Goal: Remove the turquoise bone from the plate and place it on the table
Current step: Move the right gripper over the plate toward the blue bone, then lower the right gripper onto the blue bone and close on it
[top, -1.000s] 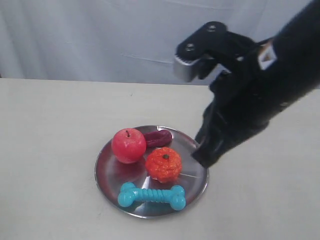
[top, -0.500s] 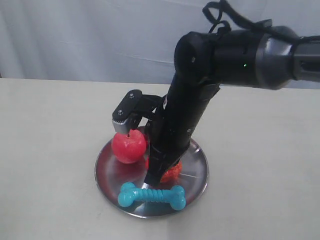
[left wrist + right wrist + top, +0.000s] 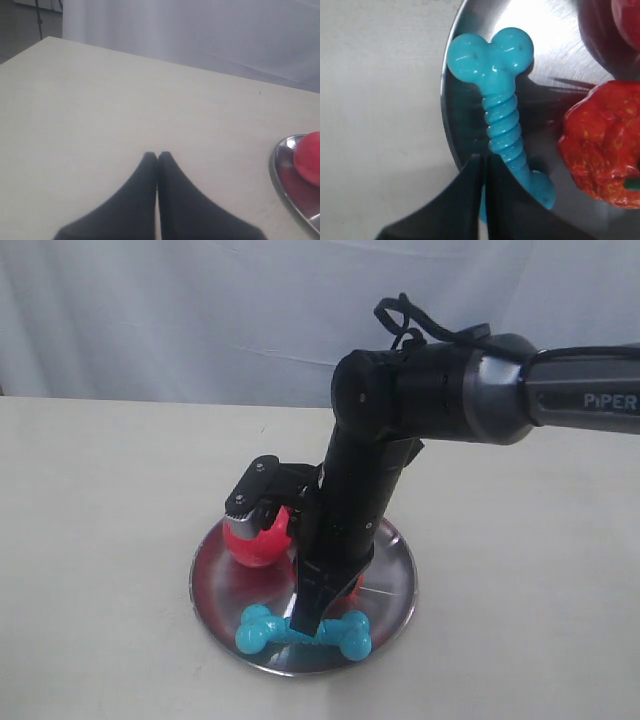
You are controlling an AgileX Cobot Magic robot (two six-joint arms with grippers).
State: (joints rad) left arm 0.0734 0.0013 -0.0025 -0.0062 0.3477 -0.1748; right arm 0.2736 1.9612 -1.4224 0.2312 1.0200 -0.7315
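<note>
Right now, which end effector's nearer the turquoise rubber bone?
Right. The right end effector is at the turquoise bone's shaft; the left end effector is over table beside the steel plate.

open table (image 3: 375,100) beside plate (image 3: 555,25) | orange toy (image 3: 602,145) near turquoise bone (image 3: 504,125)

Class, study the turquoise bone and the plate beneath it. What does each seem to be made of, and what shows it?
The bone is probably rubber or soft plastic: smooth, slightly glossy, with moulded twisted ridges. The plate is likely stainless steel: shiny, with reflections and fine brushed lines.
</note>
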